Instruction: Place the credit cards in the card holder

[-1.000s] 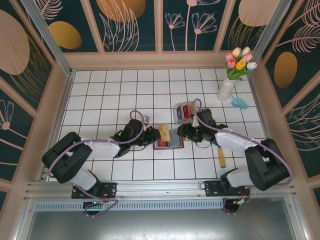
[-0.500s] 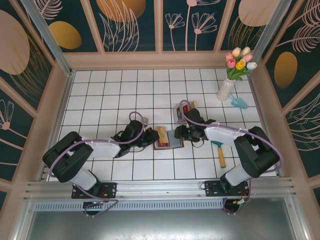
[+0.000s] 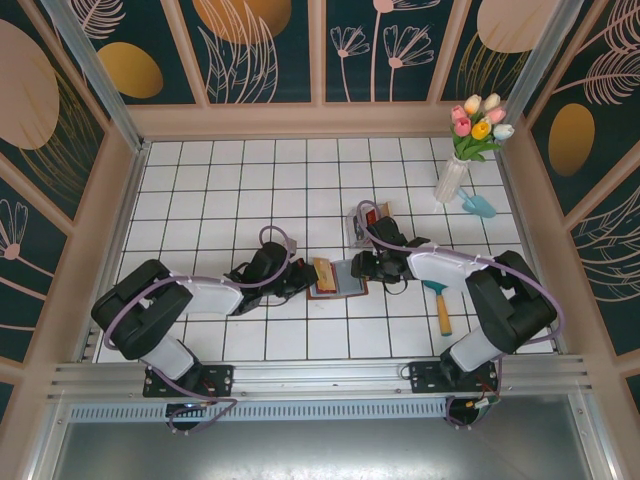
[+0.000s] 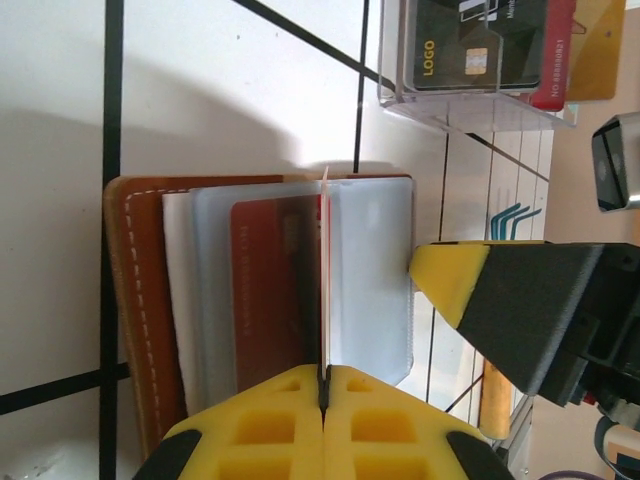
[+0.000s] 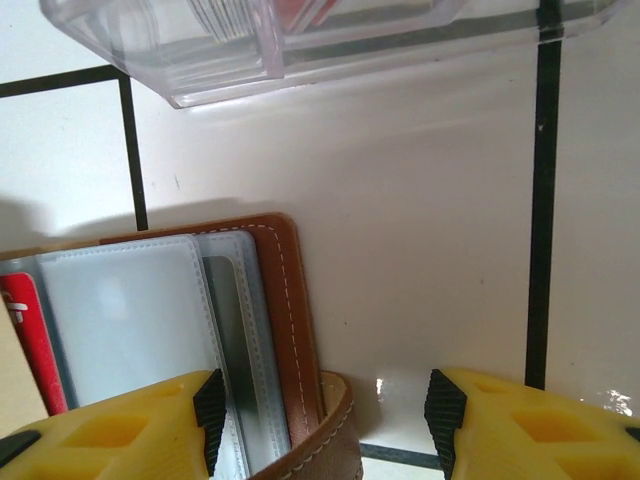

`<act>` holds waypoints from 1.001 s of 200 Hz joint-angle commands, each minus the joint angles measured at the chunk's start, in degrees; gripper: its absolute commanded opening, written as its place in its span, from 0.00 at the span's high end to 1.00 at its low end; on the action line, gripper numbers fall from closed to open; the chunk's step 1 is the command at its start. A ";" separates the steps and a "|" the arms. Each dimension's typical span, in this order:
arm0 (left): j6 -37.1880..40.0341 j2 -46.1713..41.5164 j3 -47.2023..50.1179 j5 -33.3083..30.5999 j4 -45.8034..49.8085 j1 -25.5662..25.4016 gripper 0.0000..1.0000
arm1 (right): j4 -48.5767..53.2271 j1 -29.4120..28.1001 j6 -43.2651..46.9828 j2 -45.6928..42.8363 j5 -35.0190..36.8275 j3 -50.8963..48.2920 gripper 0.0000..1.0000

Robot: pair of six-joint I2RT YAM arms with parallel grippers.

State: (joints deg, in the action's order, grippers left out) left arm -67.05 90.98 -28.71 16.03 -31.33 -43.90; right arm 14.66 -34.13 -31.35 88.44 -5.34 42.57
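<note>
The top camera sits high above and behind the arms, looking down over the whole tiled counter [image 3: 220,190] from afar. The left wrist camera is close in. It looks along the left tool [image 4: 323,385] and its edge-on card [image 4: 324,270], across the holder [image 4: 135,300] toward the tray [image 4: 470,105]. The right wrist camera looks steeply down past the right tool [image 5: 322,400], very near. All three views share the holder and tray, and the left wrist view also catches the right tool.
</note>
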 commanded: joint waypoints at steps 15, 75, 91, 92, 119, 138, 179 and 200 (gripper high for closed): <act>0.10 2.21 -0.67 1.82 -3.47 -0.11 0.99 | 1.91 -0.32 1.12 3.03 1.71 -0.18 0.41; -3.42 5.60 0.53 4.28 -10.53 -0.62 0.99 | 1.63 -0.32 1.03 3.97 1.81 -0.74 0.43; -4.51 6.09 1.19 4.45 -11.97 -0.83 0.99 | 1.78 -0.32 1.21 4.16 1.80 -0.73 0.44; -4.64 6.11 1.29 4.45 -12.12 -0.84 0.98 | 1.78 -0.32 1.16 4.18 1.86 -0.78 0.44; -6.35 6.70 1.49 4.18 -13.77 -1.00 0.98 | 1.78 -0.32 1.21 4.37 2.27 -0.92 0.48; -6.50 8.32 0.44 4.28 -12.88 -1.32 0.99 | 1.95 -0.28 1.28 4.50 2.49 -0.91 0.48; -5.29 9.05 -1.37 2.02 -6.62 -2.28 0.99 | 1.88 -0.30 1.21 4.54 2.51 -0.91 0.48; -5.55 8.71 -1.60 1.47 -6.01 -2.50 0.99 | 1.83 -0.32 1.12 4.53 2.51 -1.05 0.48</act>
State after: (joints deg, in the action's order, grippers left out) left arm -72.51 99.31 -29.45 18.94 -41.58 -45.84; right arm 15.27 -34.13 -30.72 89.30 -4.08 42.87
